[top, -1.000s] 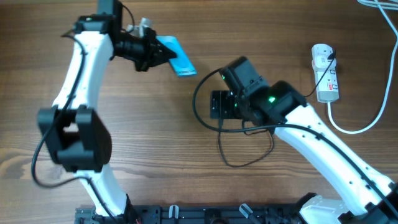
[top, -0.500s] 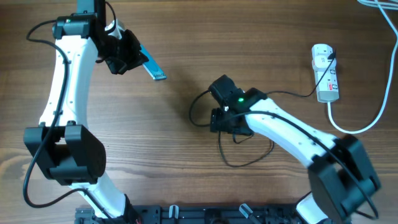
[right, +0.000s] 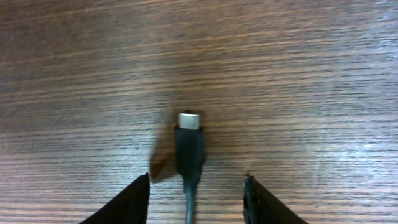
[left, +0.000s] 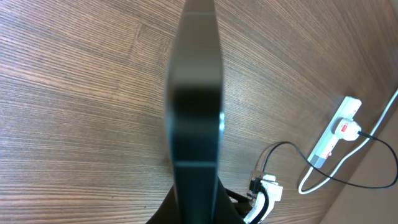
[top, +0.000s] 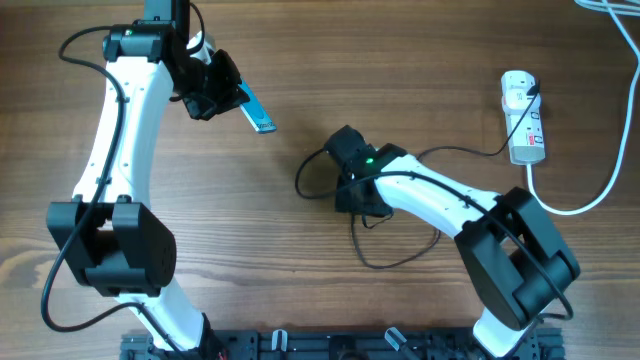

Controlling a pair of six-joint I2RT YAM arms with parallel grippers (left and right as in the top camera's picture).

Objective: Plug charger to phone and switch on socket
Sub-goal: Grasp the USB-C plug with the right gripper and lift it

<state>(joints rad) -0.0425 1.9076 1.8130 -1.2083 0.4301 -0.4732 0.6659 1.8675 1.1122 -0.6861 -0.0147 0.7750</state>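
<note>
My left gripper [top: 218,90] is shut on the phone [top: 257,112] and holds it above the table at the upper left, tilted edge-on with a sliver of cyan screen showing. In the left wrist view the phone [left: 196,106] is a dark edge rising from the jaws [left: 196,208]. My right gripper [top: 348,196] is low over the table's middle. In the right wrist view its fingers [right: 196,186] are open on either side of the charger's black connector [right: 189,146], which lies on the wood untouched. The charger cable [top: 400,262] loops towards the white socket [top: 524,118].
The socket's white cord [top: 590,200] curves along the right edge of the table. The socket also shows in the left wrist view [left: 336,127], with the right gripper [left: 264,190] below it. A black rail [top: 330,345] runs along the front edge.
The left gripper carried the phone left and turned it edge-on, then came slightly back right. The right gripper moved down to the connector and the right arm's elbow swung inward.
</note>
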